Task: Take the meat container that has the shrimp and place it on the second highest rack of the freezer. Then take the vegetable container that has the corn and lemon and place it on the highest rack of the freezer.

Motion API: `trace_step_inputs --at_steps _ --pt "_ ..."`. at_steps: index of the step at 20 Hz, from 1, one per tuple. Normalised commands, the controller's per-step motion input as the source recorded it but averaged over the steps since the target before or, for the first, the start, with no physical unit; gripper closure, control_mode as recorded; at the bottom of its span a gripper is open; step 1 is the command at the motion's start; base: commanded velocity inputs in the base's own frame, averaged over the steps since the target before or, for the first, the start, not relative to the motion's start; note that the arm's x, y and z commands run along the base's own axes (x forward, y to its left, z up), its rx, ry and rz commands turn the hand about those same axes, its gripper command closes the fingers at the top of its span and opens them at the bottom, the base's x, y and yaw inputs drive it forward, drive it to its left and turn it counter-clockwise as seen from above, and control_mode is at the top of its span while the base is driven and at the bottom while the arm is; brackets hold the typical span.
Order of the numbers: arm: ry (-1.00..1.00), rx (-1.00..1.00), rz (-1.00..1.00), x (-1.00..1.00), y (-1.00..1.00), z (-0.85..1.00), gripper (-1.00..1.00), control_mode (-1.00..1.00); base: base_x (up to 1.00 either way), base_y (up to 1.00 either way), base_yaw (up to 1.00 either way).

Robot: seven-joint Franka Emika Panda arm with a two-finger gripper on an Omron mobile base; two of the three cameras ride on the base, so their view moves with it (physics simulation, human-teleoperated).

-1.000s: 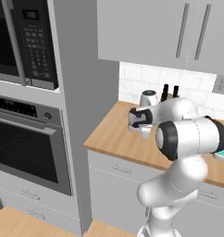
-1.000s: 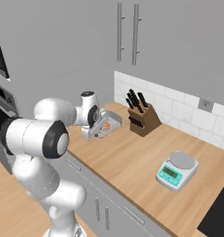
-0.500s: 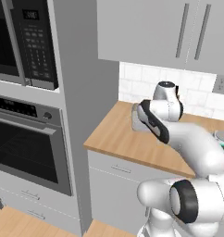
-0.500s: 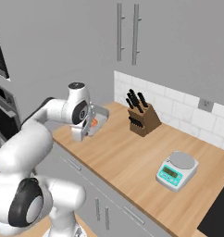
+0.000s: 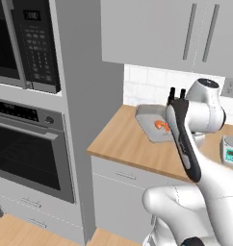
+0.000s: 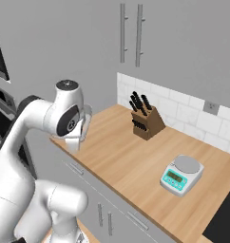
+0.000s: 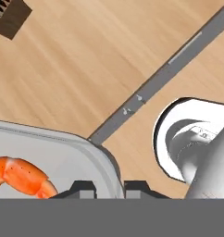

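the gripper (image 7: 109, 187) is nearly closed, its two dark fingertips (image 7: 82, 187) pinched on the rim of the light grey tray (image 7: 63, 152), one tip inside the wall and one outside it. the shrimp (image 7: 21, 178) lies in the tray just inside that rim, orange with paler bands, close to the inner fingertip. the hand view looks down past the tray's rounded corner onto the wooden counter (image 7: 86, 69) and its grey front edge, so the tray is held up off the counter rather than resting on it. in the left base view the tray (image 5: 149, 120) sits at the end of the arm, above the counter (image 5: 128, 144) near its corner by the tall grey cabinet, with the shrimp (image 5: 161, 126) showing as an orange spot in it beside the dark hand. to the left of that cabinet are the microwave (image 5: 27, 45) and the wall oven (image 5: 32, 153) below it. in the right base view the arm's white joints hide most of the tray, whose edge (image 6: 87, 118) shows just past the joint above the counter's left end. further along the counter (image 6: 150, 161) stand the knife block (image 6: 146, 121) by the tiled wall and the scale (image 6: 182, 174), well apart from the tray.
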Motion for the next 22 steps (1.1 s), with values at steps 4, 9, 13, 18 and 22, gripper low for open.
trace_step_inputs --at_steps 4,9,13,18,22 --pt "-0.04 0.01 0.32 -0.99 0.0 0.91 1.0 -1.0 0.0 0.0 0.0" --pt "-0.07 0.0 0.35 -1.0 0.0 0.76 1.0 -1.0 0.0 0.0 0.0" --pt "-0.1 0.0 0.31 -0.91 -0.02 0.83 1.0 -1.0 0.0 0.0 0.0" --pt "-0.1 0.0 0.26 -0.78 0.0 0.78 1.0 -1.0 0.0 0.0 0.0" --pt "-0.08 0.0 0.22 -0.55 0.0 0.74 1.0 -1.0 0.0 0.0 0.0"
